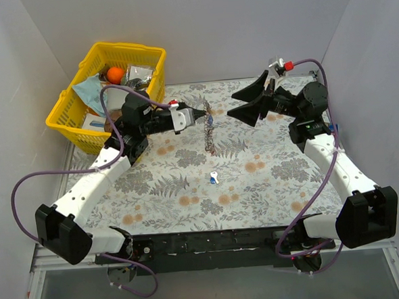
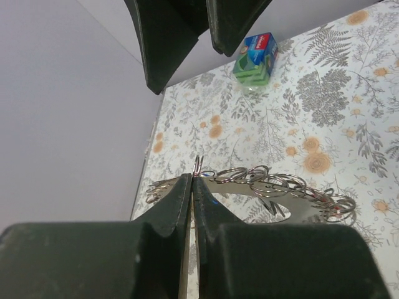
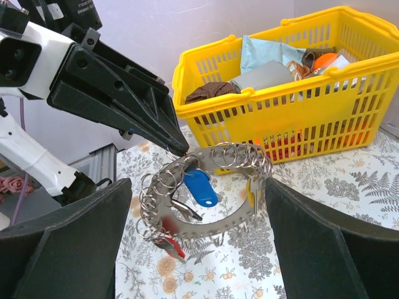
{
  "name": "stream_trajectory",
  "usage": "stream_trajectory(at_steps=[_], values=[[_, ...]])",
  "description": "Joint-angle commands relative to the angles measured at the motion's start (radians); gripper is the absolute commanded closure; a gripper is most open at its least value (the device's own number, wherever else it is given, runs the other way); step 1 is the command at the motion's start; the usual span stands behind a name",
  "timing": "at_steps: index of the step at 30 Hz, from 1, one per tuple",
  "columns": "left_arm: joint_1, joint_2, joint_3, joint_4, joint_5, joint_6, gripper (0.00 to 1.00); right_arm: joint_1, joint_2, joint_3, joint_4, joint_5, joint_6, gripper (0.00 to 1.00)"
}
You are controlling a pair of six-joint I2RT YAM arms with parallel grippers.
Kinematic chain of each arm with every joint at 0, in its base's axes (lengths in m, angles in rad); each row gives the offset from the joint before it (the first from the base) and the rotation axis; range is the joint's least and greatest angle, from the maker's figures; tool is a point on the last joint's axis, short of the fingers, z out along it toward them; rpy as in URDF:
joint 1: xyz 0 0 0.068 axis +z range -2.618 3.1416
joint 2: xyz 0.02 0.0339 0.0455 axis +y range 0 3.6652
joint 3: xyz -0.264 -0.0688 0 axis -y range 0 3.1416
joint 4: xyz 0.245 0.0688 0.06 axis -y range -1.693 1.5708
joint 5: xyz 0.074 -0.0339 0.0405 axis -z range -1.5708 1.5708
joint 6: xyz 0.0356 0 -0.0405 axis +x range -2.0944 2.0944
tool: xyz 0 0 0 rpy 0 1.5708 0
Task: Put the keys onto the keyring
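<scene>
Above the middle of the fern-print table (image 1: pixel 289 178), the left gripper (image 1: pixel 203 114) is pinched tight on the top edge of the keyring (image 1: pixel 210 132), holding it up on edge. The right gripper (image 1: pixel 230 102) faces it, near but apart, jaws spread wide and holding nothing.

This looks like the presenting step: the ring is held ready while 1 loose white-and-blue key (image 1: pixel 215 178) lies on the table, well apart and nearer the arm bases. The next move likely calls for the right gripper to close on the keyring beside the left gripper.

In the right wrist view the keyring is a flat silvery band fringed with many small wire loops; 1 blue-headed key (image 3: pixel 201 187) and 1 red-headed key (image 3: pixel 173 246) hang from it.
</scene>
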Motion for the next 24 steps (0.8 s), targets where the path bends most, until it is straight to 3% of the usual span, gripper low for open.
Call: stream_trajectory(at_steps=[1, 13, 24], values=[[-0.003, 0.018, 0.119, -0.160, 0.051, 0.026, 1.00, -0.001, -0.023, 0.055, -0.032, 0.003, -0.044, 0.05], [-0.003, 0.093, 0.230, -0.386, 0.203, -0.023, 1.00, 0.098, 0.021, 0.141, -0.288, 0.018, -0.275, 0.11], [-0.003, 0.125, 0.282, -0.384, 0.318, -0.081, 1.00, 0.169, 0.069, 0.197, -0.512, -0.011, -0.456, 0.37]])
